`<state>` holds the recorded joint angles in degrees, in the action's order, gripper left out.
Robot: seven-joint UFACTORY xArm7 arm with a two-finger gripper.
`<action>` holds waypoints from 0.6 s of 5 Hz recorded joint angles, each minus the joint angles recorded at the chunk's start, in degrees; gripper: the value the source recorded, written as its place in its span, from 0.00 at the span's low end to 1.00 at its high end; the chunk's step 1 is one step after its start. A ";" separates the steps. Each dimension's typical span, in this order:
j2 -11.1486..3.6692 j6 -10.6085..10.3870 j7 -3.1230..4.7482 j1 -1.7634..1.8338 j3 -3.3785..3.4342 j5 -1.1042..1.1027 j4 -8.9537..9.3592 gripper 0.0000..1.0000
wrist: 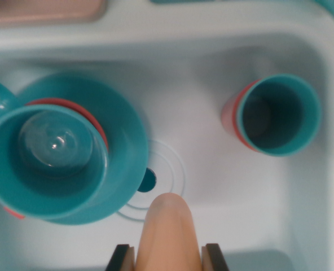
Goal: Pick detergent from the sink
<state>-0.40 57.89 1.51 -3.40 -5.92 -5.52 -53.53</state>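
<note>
Hand point(168, 257) at bottom centre, clamped on detergent point(168, 228).
Detergent sits between both fingers, over sink point(212, 186) drain point(147, 179); mug point(45, 161) on plate left, cup point(277, 114) right.

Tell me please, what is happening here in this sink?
The arm's tool is closed on a peach-coloured detergent bottle, holding it above the white sink near the drain. On the wrist view's left a teal cup stands on a teal plate; another teal cup stands on the right.
</note>
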 joint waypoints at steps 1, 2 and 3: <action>0.83 2.55 0.14 0.04 0.04 0.03 -1.73 1.00; 0.83 2.55 0.14 0.04 0.04 0.03 -1.73 1.00; 1.65 5.08 0.27 0.09 0.07 0.05 -3.44 1.00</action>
<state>1.24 62.97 1.79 -3.31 -5.85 -5.47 -56.97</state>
